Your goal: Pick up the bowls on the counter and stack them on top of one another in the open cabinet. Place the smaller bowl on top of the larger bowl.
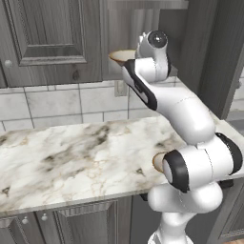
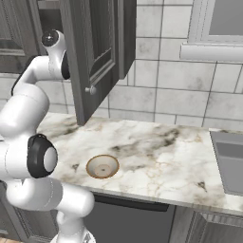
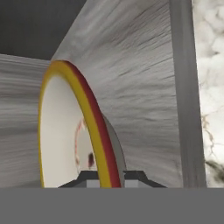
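A: Nearest first, what lies on the long white marble counter [image 2: 156,156]?

B: A shallow round cream bowl with a tan-brown rim [image 2: 102,166], near the front edge, just beside the arm's base. I judge it the smaller bowl.

A: And the end effector [image 3: 106,177]?

B: Raised at the grey wood-grain open cabinet [image 1: 128,38], clenched on the rim of the larger cream bowl with the tan-brown rim [image 1: 122,57]. The rim runs up between the finger tips, so the bowl extends away from the hand, toward the cabinet's back.

A: Resting on the flat grey shelf [image 3: 144,100]?

B: Close to it; I cannot tell if they touch.

A: Any writing or labels?

B: None that can be read.
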Motion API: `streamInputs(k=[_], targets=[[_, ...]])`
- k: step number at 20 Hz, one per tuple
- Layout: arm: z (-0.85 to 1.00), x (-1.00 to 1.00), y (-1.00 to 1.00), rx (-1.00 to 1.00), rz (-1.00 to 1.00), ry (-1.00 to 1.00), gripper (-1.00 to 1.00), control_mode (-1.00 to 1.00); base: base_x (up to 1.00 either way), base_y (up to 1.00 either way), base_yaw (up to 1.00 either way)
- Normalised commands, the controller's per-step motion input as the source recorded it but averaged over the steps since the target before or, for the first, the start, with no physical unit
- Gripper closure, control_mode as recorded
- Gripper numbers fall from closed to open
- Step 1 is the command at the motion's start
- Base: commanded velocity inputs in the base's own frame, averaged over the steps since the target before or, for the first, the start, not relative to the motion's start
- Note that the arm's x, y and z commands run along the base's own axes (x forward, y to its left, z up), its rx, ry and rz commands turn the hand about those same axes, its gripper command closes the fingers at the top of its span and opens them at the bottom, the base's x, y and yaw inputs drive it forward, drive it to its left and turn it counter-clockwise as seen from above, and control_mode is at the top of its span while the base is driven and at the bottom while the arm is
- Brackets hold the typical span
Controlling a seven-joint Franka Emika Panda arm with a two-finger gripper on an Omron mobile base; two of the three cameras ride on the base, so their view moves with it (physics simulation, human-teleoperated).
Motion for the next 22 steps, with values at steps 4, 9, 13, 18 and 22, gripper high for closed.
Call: streamInputs(k=[4, 9, 13, 18, 22], targets=[[-0.11, 0.12, 0.05, 0.01, 0.00, 0.03, -1.00, -1.00, 0.00, 0.00, 0.00], [-0.02, 0.02, 0.00, 0.02, 0.00, 0.00, -1.00, -1.00, 0.00, 0.00, 0.00], [0.03, -0.08, 0.00, 0.02, 0.00, -0.02, -1.00, -1.00, 0.00, 0.00, 0.00], [0.01, -0.22, 0.00, 0.03, 0.00, -0.04, -1.00, -1.00, 0.00, 0.00, 0.00], [0.04, -0.33, 0.01, 0.00, 0.00, -0.08, -1.00, -1.00, 0.00, 0.00, 0.00]])
